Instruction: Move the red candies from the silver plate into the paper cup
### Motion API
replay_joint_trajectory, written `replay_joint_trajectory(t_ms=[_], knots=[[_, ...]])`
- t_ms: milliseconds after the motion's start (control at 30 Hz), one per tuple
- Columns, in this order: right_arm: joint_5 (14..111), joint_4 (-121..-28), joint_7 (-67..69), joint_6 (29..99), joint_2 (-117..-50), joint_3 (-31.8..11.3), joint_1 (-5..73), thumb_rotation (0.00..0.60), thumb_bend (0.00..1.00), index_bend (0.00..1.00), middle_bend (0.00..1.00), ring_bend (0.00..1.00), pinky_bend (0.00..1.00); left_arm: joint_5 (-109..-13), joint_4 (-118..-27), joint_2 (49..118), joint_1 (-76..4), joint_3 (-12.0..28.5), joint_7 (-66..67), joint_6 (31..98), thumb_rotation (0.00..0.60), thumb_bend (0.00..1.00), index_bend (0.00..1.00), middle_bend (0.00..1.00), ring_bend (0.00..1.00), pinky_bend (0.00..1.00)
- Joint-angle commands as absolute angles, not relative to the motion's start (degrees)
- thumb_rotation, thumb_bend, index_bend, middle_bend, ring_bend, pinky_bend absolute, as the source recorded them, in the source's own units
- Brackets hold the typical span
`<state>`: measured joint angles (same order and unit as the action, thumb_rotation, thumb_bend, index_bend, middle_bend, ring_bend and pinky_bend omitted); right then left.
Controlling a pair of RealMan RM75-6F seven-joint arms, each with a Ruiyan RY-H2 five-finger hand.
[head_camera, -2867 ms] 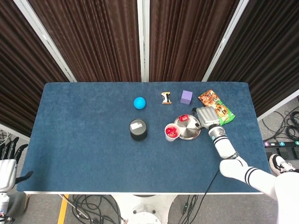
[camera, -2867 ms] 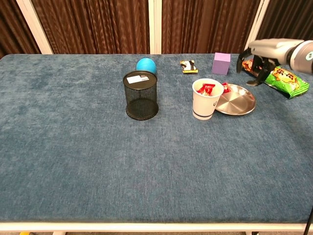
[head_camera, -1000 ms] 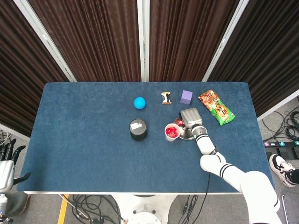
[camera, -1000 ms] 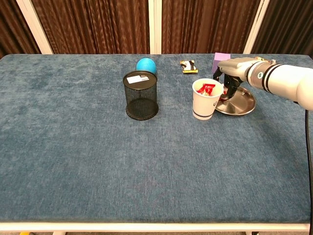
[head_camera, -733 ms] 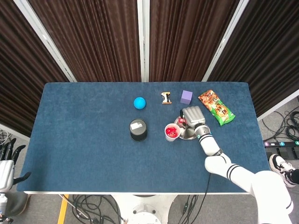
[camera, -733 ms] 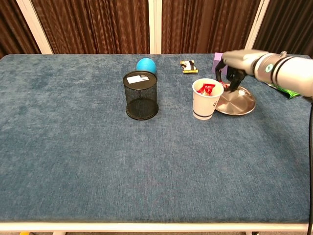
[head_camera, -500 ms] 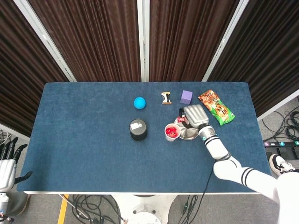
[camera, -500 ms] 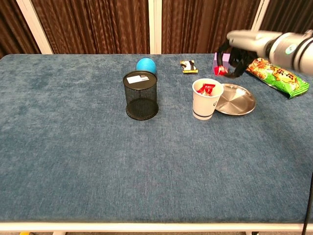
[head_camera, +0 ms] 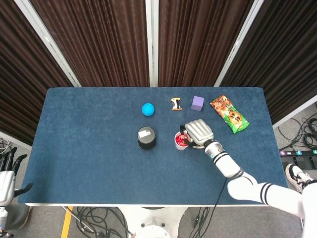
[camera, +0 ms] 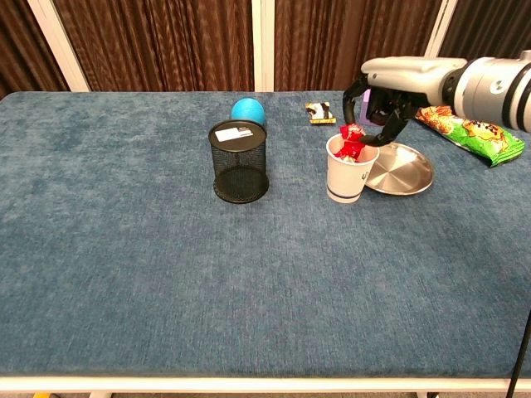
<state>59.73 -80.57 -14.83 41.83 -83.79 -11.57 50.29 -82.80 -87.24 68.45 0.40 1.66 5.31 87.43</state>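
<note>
My right hand [camera: 383,98] hovers over the white paper cup [camera: 350,176] and pinches a red candy [camera: 352,132] just above the rim. More red candies [camera: 348,150] lie inside the cup. The silver plate [camera: 406,171] touches the cup's right side, and its visible surface is bare. In the head view my right hand [head_camera: 198,133] covers most of the plate and part of the cup [head_camera: 180,142]. My left hand [head_camera: 6,174] hangs off the table's left edge with its fingers apart, holding nothing.
A black mesh pen holder [camera: 240,162] stands left of the cup, with a blue ball [camera: 246,110] behind it. A small wrapped snack [camera: 319,112], a purple cube [head_camera: 197,103] and a green snack bag [camera: 469,128] lie along the back right.
My right hand lowered onto the plate, picked up a red candy, lifted it and carried it left to above the cup. The left hand stayed put.
</note>
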Motion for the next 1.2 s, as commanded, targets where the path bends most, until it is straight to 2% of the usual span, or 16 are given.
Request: replay_joint_trajectory(t_ms=[33,400,633,700,800,867,967,1033,1133,1200], knots=[[59.7,-80.5,-14.9,41.9,-84.1,-11.4,50.6,0.600,0.34,0.48,0.90,0.94,1.00,-82.8,-87.2,68.4,0.3,1.7,5.3,87.4,0.600,0.00,0.24,0.09,0.07,0.06],[59.5,-81.5,-15.2,43.0,-83.4,-10.5,50.5,0.600,0.34,0.36,0.90,0.94,1.00,-82.9,-87.1,68.5,0.5,1.7,5.2,87.6,0.600,0.00,0.24,0.09,0.07,0.06],[61.2,-84.8,-13.0,49.8,-79.1,-10.9,46.6,0.600,0.34,0.32,0.90,0.93,1.00,-83.0,-86.9,68.5,0.4,1.9,4.8,87.7,0.600,0.00,0.24,0.09,0.07,0.06],[62.3,-86.5,-12.0,53.5,-76.9,-10.5,43.8,0.600,0.34,0.32,0.86,0.89,1.00,-83.0,-86.7,68.5,0.2,2.0,4.8,87.4,0.600,0.00,0.24,0.09,0.07,0.06],[65.4,-89.0,-9.3,59.7,-73.4,-9.2,39.0,0.600,0.34,0.32,0.75,0.77,0.99,-83.2,-86.6,68.7,-0.2,2.2,4.7,87.2,0.600,0.00,0.24,0.09,0.07,0.06],[68.1,-90.0,-7.0,63.4,-71.0,-7.5,35.4,0.600,0.35,0.31,0.61,0.62,0.84,-83.4,-86.6,68.7,-0.6,2.4,4.7,87.0,0.600,0.00,0.24,0.09,0.07,0.06],[72.6,-90.3,-4.4,69.6,-68.3,-4.9,30.3,0.600,0.35,0.25,0.35,0.30,0.43,-83.6,-86.9,68.7,-1.2,2.7,5.1,86.6,0.600,0.00,0.24,0.09,0.07,0.06],[75.2,-90.4,-3.0,73.5,-67.3,-3.4,27.2,0.600,0.35,0.18,0.26,0.17,0.28,-83.8,-87.2,68.7,-1.5,2.8,5.3,86.4,0.600,0.00,0.24,0.09,0.07,0.06],[79.3,-90.9,0.2,79.8,-66.2,-0.6,21.8,0.600,0.35,0.10,0.15,0.04,0.15,-84.1,-87.9,68.6,-2.1,3.1,5.9,86.2,0.600,0.00,0.24,0.09,0.07,0.06],[81.1,-91.3,1.7,82.7,-65.7,0.7,19.2,0.600,0.36,0.06,0.11,0.00,0.11,-84.2,-88.3,68.6,-2.5,3.2,6.3,86.0,0.600,0.00,0.24,0.09,0.07,0.06]])
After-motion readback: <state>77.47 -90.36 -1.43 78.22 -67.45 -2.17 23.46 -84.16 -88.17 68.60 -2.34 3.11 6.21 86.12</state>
